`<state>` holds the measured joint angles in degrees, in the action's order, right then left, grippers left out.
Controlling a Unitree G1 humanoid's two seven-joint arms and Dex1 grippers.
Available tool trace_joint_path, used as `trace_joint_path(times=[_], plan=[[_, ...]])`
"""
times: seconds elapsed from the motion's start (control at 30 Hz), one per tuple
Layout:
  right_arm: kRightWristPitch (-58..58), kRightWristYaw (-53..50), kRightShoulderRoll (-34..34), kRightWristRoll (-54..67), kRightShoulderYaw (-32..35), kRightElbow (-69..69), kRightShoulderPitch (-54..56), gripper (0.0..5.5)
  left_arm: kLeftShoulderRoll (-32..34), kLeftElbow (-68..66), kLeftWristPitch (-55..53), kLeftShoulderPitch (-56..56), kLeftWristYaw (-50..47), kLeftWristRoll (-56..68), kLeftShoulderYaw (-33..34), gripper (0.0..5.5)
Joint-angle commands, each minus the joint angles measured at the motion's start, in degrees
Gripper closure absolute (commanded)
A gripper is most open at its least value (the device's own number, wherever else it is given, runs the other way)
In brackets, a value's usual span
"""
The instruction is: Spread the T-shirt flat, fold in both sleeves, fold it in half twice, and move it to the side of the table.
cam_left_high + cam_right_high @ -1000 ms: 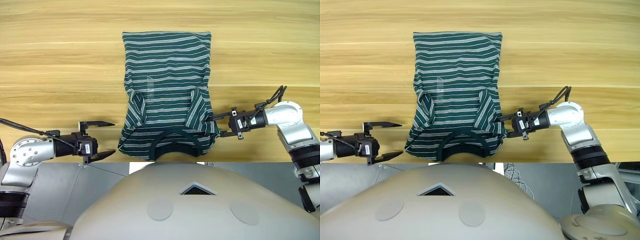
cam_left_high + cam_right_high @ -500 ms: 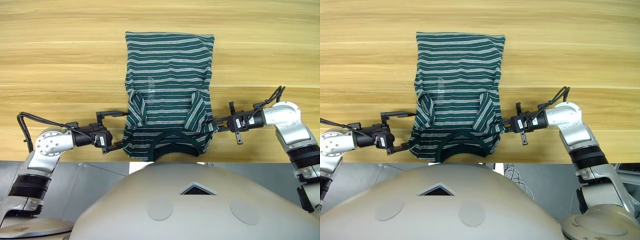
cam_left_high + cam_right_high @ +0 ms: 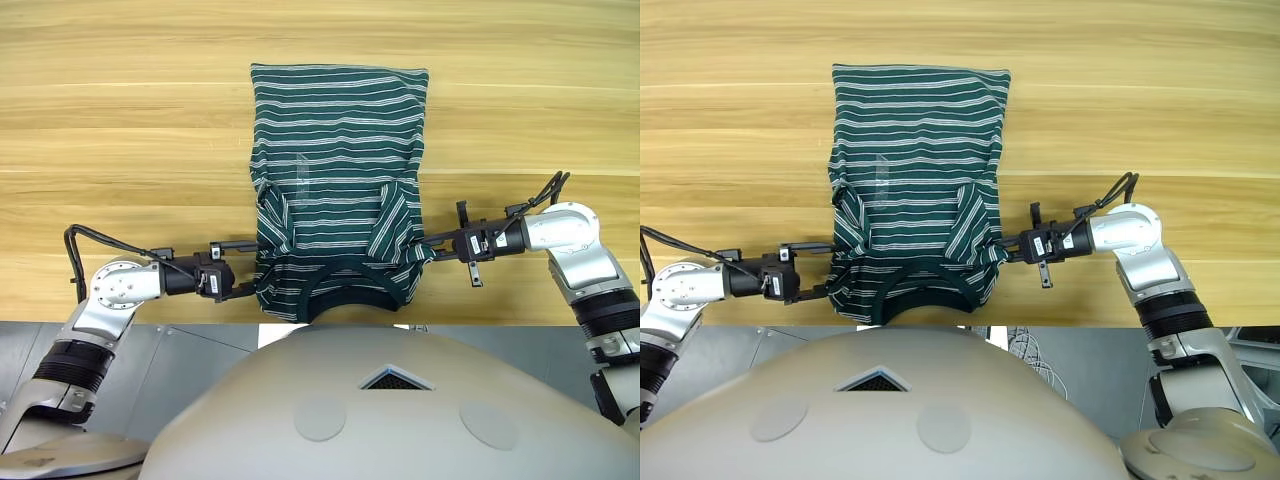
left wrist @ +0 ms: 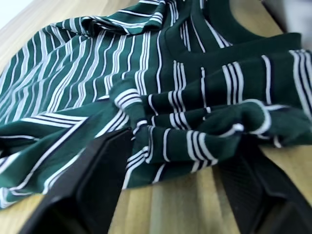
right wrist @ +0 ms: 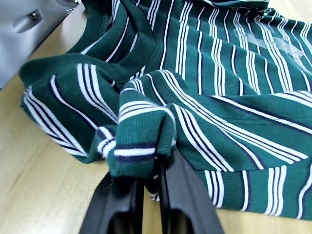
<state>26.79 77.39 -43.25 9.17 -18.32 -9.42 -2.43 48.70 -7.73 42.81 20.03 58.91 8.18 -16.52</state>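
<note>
While the green striped T-shirt (image 3: 338, 170) lies on the wooden tabletop (image 3: 120, 120) with its collar (image 3: 345, 275) at the near edge and its hem (image 3: 338, 70) at the far end, both arms meet it at the shoulders. Both sleeves are turned inward over the chest, the left sleeve (image 3: 272, 212) and the right sleeve (image 3: 395, 215) lying as slanted flaps on either side of the neckline. The body of the shirt lies mostly flat, with some rumpling near the shoulders.

At the near left corner, the left end effector (image 3: 248, 268) lies low over the tabletop, closing, its two black fingers (image 4: 102, 175) about half open with a bunched fold of the shoulder fabric between them. The cloth there is crumpled into a small ridge and rests on the wood.

At the near right corner, the right end effector (image 3: 428, 243) is clenched on the T-shirt, its fingers pressed together over a pinched fold of the shoulder edge just beside the right sleeve. The pinched cloth is raised slightly off the tabletop.
</note>
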Motion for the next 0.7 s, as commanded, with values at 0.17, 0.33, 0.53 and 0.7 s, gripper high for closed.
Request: trace_joint_path(times=[0.17,0.33,0.53,0.7], plan=[[0.5,-0.3,0.3,1.1,0.7,0.5,0.6,5.24,2.5,-3.1,-5.2,2.4,4.0,-2.9,-3.8,4.15],[0.1,0.9,-0.6,3.2,1.5,1.2,0.4,5.24,4.7,0.4,-6.4,2.6,6.0,3.1,-2.2,4.97],[-1.0,3.8,-4.8,9.5,6.2,4.6,-1.6,5.24,7.2,9.4,-9.9,3.9,6.8,12.2,4.0,5.50],[-1.8,6.6,-7.3,11.9,8.2,6.4,-3.0,5.24,9.2,18.2,-14.1,6.9,8.5,20.9,10.9,5.50]])
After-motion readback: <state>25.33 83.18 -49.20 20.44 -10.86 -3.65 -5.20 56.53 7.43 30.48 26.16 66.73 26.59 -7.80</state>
